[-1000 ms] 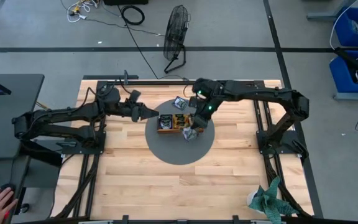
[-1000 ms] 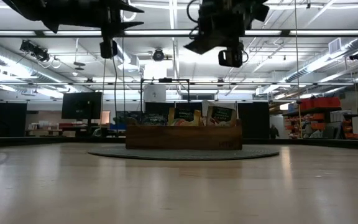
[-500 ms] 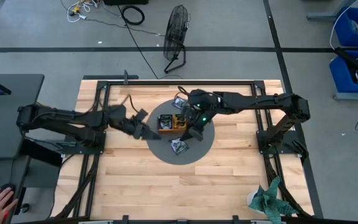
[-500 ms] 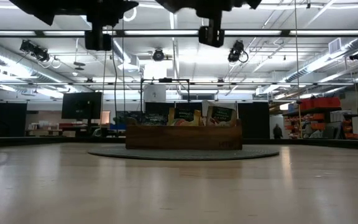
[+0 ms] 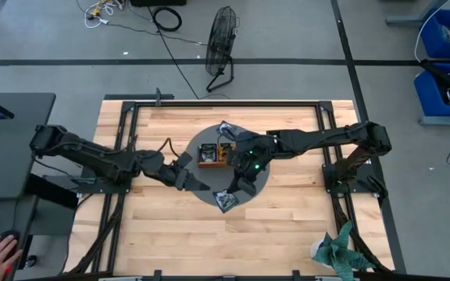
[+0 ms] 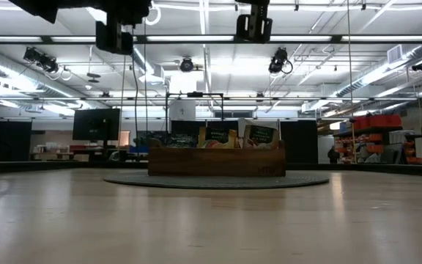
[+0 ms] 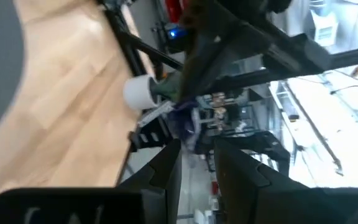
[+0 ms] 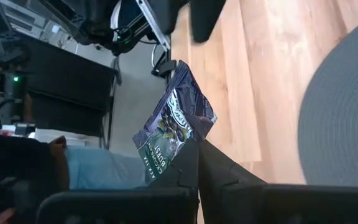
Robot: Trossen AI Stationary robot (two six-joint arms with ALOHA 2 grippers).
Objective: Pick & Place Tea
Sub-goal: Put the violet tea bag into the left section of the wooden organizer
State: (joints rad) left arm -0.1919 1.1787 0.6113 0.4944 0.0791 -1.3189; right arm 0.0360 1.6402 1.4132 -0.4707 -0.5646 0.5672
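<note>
The left claw [image 5: 196, 181] hangs over the near-left edge of the round grey mat [image 5: 260, 186] on the pale wooden bench [image 5: 287, 226]. Its two dark fingers [image 7: 166, 171] stand a little apart with nothing between them; it looks to be moving in to take the sachet from the right claw.

At the mat's centre sits the long brown wooden compartment tray [image 5: 213, 155], already holding several small sachets upright in its slots. One more flat sachet [image 5: 226, 127] lies loose on the mat just beyond the tray.

The right claw [image 5: 233, 193] is over the mat's near edge, pinched shut on a small flat square tea sachet, dark blue with green print [image 8: 174, 122]. In the right wrist view the sachet hangs by its lower corner, tilted, clear of the bench.

The step in hand appears to be the carry: one sachet is lifted and in transit, away from the tray. Next, that arm probably needs to hold the sachet out while the left claw comes in to take it.
</note>
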